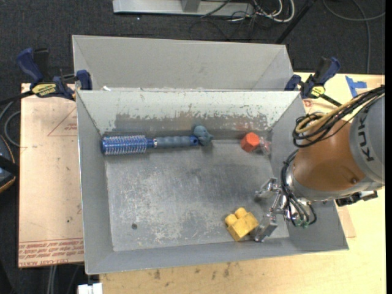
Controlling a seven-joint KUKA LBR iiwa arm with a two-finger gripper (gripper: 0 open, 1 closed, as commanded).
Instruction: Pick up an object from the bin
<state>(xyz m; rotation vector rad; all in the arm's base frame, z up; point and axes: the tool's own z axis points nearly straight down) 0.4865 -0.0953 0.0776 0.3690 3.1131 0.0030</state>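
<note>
Item: bin (92,182), grey metal, sloped walls, scuffed floor, few contents.

Contents, far side: blue hairbrush (150,143) lying lengthwise along the foot of the back wall, bristle head to the left, handle to the right. Small orange piece (250,142) in the back right corner, well apart from the brush head, near the handle's end.

Contents, near side: yellow block (241,223), lumpy and stepped in shape, resting on the floor toward the front right, apart from everything else.

Pincer (267,212): low over the floor at the right side, on the arm (324,164) reaching in from the right. Appears spread wide, one finger toward the back, the other toward the front and just beside the right edge of the yellow block. Nothing between the fingers.

Step in hand, as judged: lining up on the nearest thing, the yellow block; grasp not yet made.

Notes for doing it well: shift left until the block sits squarely between the fingers, not against the outside of one. Keep the spread wide on the way down so neither tip lands on top of the block. Favour the flatter opposite faces over the stepped corner, likely to slip. Mind the right wall close behind the wrist. Close only once both tips reach below the block's upper edge, then lift straight up.
</note>
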